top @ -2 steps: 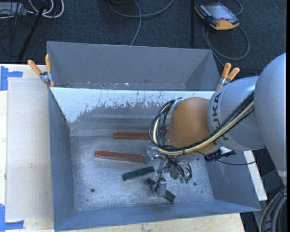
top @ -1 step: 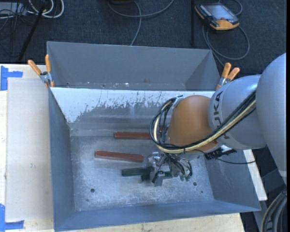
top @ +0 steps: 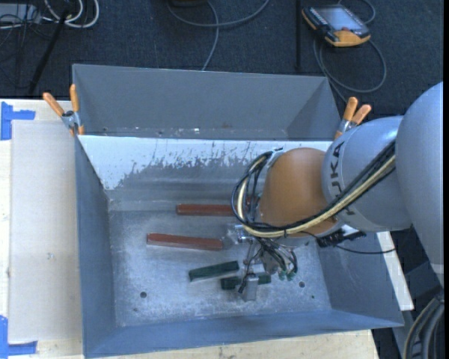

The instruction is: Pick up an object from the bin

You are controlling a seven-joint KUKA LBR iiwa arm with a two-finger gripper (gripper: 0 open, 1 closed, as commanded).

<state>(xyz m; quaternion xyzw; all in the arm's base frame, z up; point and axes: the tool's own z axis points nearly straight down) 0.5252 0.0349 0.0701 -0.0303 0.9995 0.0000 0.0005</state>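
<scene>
My gripper (top: 248, 284) is low over the bin floor, right of the middle, below the arm's orange cover. Its tip stands among small dark green pieces (top: 233, 282) lying there. A dark green flat stick (top: 214, 271) lies just to its left, slanting up to the right. Further left a reddish-brown stick (top: 183, 241) lies flat. A second reddish-brown stick (top: 202, 210) lies behind it, its right end hidden under the arm.
The arm with its orange cover and cables reaches in from the right and hides the bin's right middle. Bare floor lies at the left and along the front wall.
</scene>
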